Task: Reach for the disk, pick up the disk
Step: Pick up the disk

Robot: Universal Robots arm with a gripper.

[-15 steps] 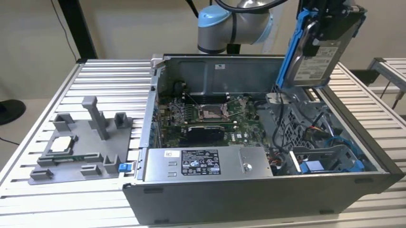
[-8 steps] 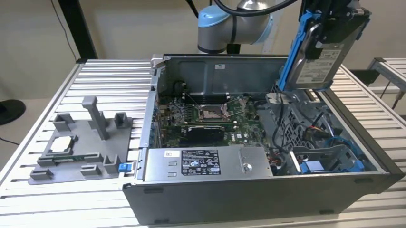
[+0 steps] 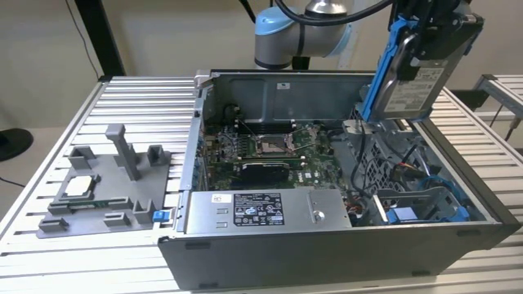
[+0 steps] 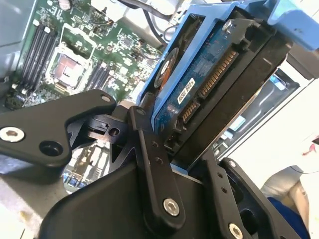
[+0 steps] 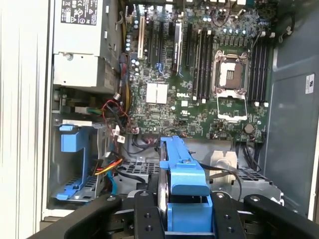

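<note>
Fingers (image 4: 149, 164) of the gripper (image 3: 437, 33) are clamped on the disk (image 3: 413, 86), which hangs upright in the air above the open case (image 3: 343, 245) — clear of the drive cage near the exterior view's right. In the exterior view the disk's labelled face is turned toward the camera, and its blue bracket (image 3: 383, 73) runs down the edge toward that view's left. In the second wrist view the black fingers press against both flat sides of the disk (image 4: 209, 84), so the jaws are closed only as far as its thickness; its circuit board and connector row face the lens. In the first wrist view the bracket (image 5: 182, 174) sits between the fingers (image 5: 144, 219), with the motherboard (image 5: 199, 74) and the power supply (image 5: 84, 45) well below.
</note>
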